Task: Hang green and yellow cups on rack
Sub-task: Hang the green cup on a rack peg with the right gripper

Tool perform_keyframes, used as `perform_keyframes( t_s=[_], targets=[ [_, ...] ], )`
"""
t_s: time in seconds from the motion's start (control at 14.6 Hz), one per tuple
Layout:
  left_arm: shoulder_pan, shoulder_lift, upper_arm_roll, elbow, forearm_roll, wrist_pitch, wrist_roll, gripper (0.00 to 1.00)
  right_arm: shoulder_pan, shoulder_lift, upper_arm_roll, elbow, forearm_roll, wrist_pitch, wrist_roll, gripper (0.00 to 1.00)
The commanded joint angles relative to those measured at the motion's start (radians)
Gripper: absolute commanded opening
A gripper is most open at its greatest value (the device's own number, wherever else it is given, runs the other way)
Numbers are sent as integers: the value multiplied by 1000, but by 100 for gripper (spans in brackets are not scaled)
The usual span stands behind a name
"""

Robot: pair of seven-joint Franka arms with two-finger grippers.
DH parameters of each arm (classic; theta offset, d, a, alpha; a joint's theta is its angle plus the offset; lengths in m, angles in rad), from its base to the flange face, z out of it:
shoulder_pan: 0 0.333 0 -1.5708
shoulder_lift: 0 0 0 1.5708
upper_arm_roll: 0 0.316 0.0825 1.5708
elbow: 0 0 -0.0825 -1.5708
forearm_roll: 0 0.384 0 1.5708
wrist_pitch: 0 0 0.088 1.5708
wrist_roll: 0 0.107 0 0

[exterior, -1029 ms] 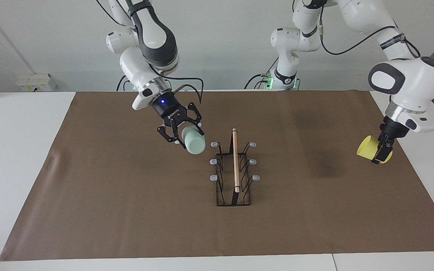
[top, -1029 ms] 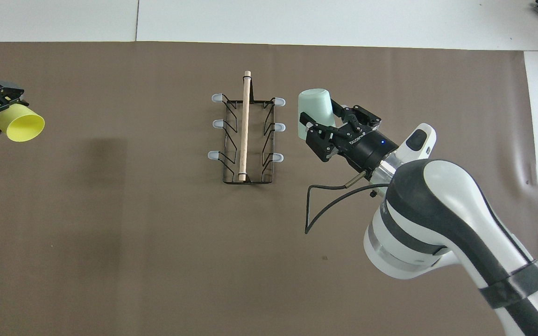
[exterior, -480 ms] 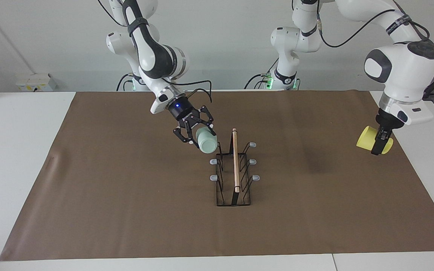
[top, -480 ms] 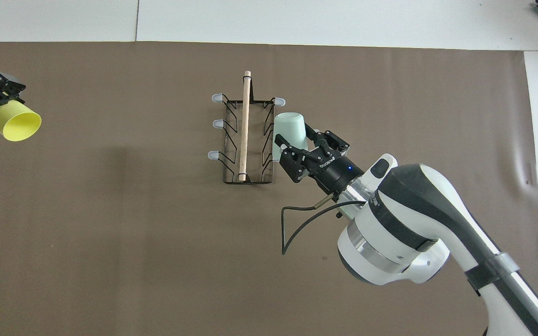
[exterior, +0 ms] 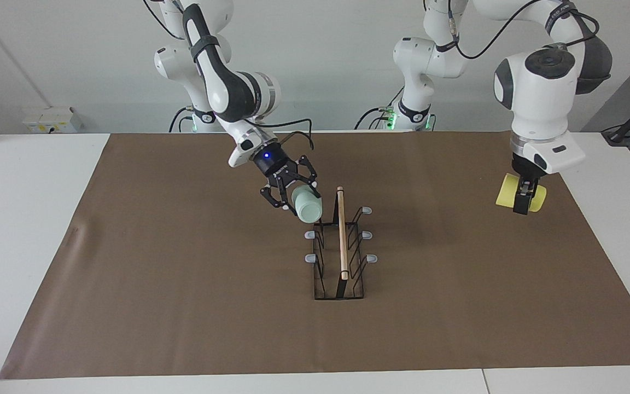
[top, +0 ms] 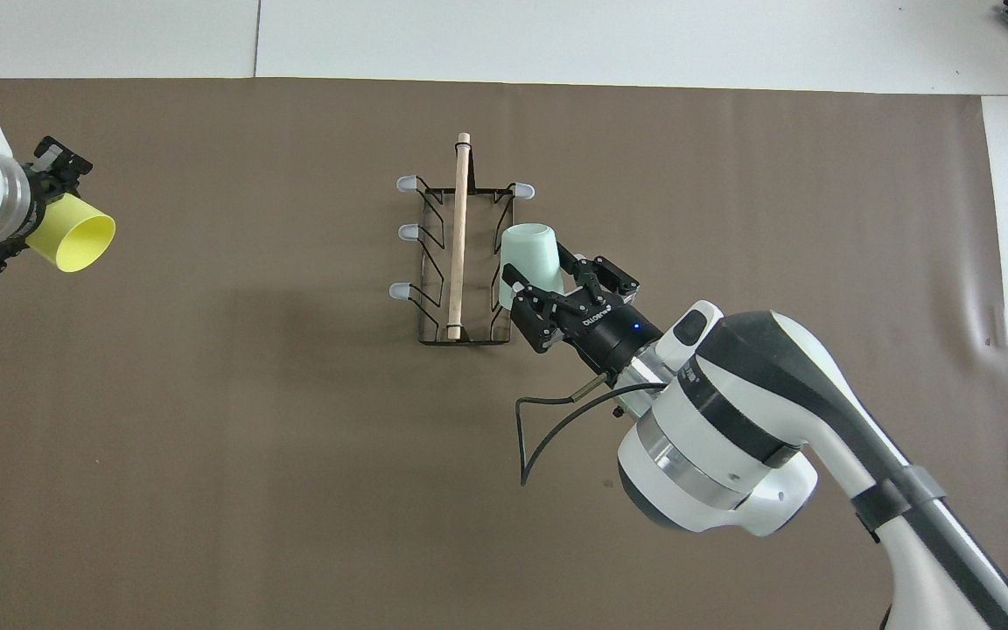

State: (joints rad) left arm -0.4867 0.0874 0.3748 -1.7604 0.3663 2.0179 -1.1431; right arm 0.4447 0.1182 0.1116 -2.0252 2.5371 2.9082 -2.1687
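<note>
Green cup [exterior: 308, 206] reached rack [exterior: 339, 257] — overhead hides gap

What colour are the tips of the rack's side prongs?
Grey, on the rack; the prong tips show best in the overhead view.

The green cup [exterior: 308, 207] hid one rack [exterior: 339, 257] prong; whether they touched was unclear. The left gripper [top: 47, 188] hid part of the yellow cup [top: 75, 243].

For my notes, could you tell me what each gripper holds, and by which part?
The right gripper holds the green cup near its rim end, at the rack. The left gripper clamps the yellow cup by its wall.
</note>
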Motion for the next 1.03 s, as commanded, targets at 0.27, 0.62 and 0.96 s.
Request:
perform_keyframes(
  t_s=[0.27, 0.62, 0.96],
  targets=[
    [-84, -52, 9, -57, 132, -47, -121, 0, -4, 23, 0, 45, 106, -1, -71, 0],
    [-84, -58, 9, -74, 135, -39, -125, 0, -8, 41, -1, 74, 97, 19, -71, 0],
    [-84, -61, 9, -80, 137, -36, -126, 0, -8, 63, 0, 66, 106, 8, -111, 0]
  ],
)
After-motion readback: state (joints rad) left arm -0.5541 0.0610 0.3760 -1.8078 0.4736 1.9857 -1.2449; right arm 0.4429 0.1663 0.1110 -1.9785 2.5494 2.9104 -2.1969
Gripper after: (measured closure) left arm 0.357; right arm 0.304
